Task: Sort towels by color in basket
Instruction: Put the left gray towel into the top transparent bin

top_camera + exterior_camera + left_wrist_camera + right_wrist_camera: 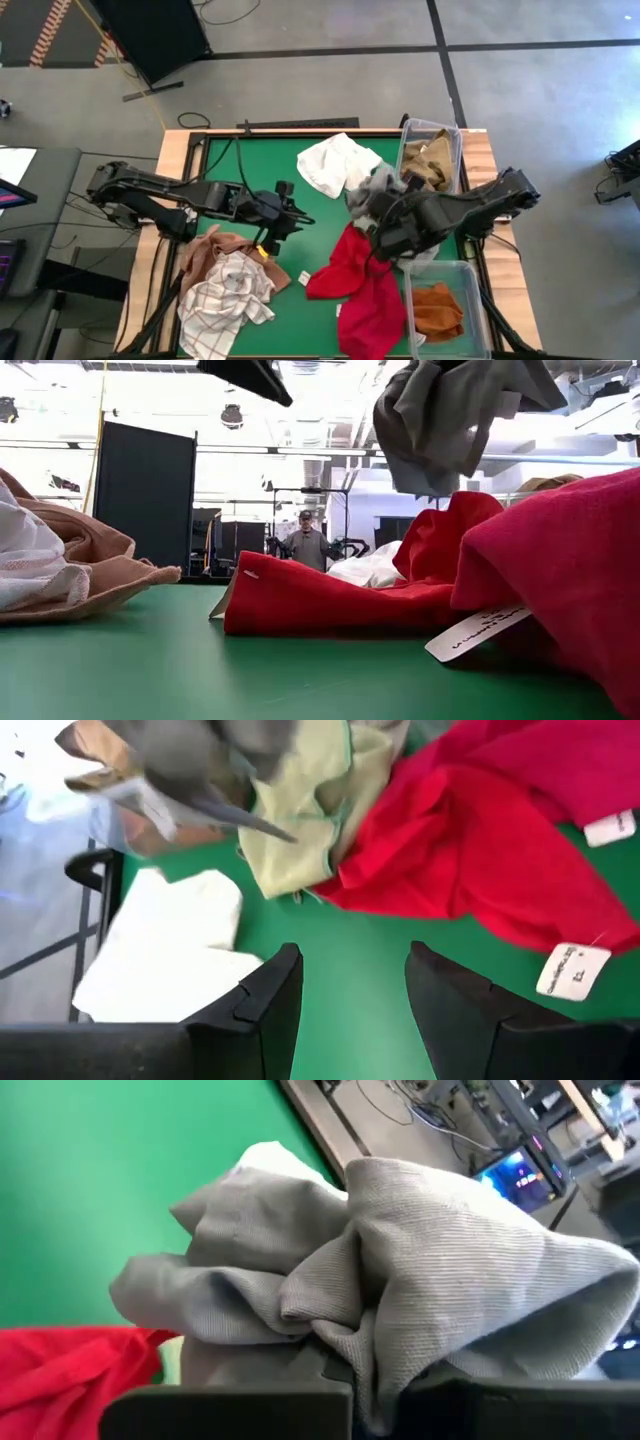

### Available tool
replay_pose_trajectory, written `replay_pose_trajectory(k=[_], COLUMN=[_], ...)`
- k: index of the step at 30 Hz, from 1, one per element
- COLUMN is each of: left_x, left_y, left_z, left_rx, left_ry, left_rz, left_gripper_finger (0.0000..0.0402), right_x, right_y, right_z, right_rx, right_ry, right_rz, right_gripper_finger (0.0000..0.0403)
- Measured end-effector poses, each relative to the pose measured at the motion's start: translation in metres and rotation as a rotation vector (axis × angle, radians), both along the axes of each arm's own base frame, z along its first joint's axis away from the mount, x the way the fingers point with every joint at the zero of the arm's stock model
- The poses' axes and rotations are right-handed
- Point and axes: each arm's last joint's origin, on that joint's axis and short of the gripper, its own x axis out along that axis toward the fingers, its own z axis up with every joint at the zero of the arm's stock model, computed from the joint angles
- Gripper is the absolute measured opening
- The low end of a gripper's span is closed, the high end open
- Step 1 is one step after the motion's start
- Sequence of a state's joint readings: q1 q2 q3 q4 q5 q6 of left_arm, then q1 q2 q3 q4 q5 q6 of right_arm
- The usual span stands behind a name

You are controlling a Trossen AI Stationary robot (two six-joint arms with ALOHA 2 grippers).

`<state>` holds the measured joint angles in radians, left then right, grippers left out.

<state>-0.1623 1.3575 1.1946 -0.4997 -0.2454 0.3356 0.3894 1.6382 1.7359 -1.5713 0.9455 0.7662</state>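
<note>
Right gripper clamps grey towel | left gripper empty, spread

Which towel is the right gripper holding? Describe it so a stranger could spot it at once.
Start at the green table and find the two clear bins along its right edge. Just left of the far bin, the right gripper holds a grey towel lifted off the table. It alone is grey and hanging; the red towel lies flat beneath it.
</note>
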Motion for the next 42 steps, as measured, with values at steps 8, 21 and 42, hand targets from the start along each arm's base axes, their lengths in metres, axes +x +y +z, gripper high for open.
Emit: replay_pose_trajectory(k=[8, 21, 42], left_x=[-0.003, -0.004, -0.001], left_y=[0.000, -0.001, -0.002], left_z=[-0.030, -0.047, -0.044], left_rx=[-0.016, -0.064, -0.085], left_ry=[0.055, 0.072, 0.023], left_rz=[0.014, -0.021, -0.016], left_gripper_finger=[0.0170, 0.0170, 0.0170], right_x=[-0.023, -0.104, -0.143], right_y=[-0.044, -0.123, -0.210], right_z=[0.030, 0.075, -0.035], right_rx=[0.008, 0.030, 0.281], right_ry=[-0.048, -0.111, -0.054], right_rz=[-0.077, -0.269, -0.517], right_gripper_finger=[0.0025, 0.0025, 0.0026])
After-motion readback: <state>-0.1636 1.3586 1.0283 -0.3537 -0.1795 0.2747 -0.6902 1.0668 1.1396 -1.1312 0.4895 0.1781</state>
